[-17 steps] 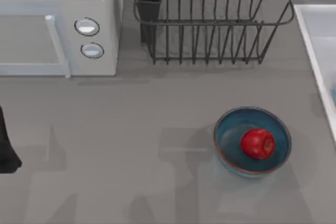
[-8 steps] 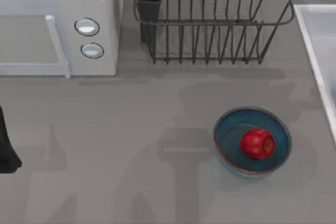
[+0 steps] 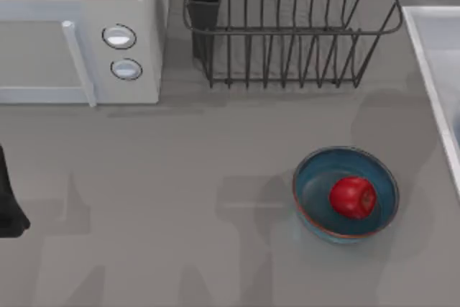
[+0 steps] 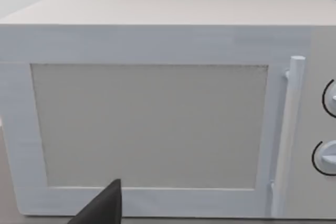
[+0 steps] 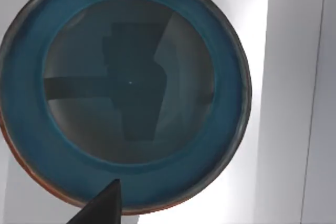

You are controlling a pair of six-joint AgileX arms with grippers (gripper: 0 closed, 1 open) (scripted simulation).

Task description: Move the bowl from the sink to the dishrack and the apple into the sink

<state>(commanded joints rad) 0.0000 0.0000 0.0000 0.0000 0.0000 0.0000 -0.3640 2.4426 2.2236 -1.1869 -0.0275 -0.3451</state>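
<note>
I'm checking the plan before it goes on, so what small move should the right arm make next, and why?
Probably lower the right gripper straight toward the empty bowl it looks down on in the sink. The dishrack holds nothing, and the apple sits in the other bowl.

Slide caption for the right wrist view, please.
Right pincer's camera looks straight down into an empty teal bowl resting in the white sink.

A round teal-blue bowl (image 5: 123, 93) with a thin orange-red rim sits upright and empty on the pale floor of the white sink (image 3: 431, 55). The dark grey wire dishrack (image 3: 287, 26) stands just beside the sink. A small glossy red apple (image 3: 352, 197) rests in a second, identical bowl (image 3: 345, 193) near the sink.
</note>
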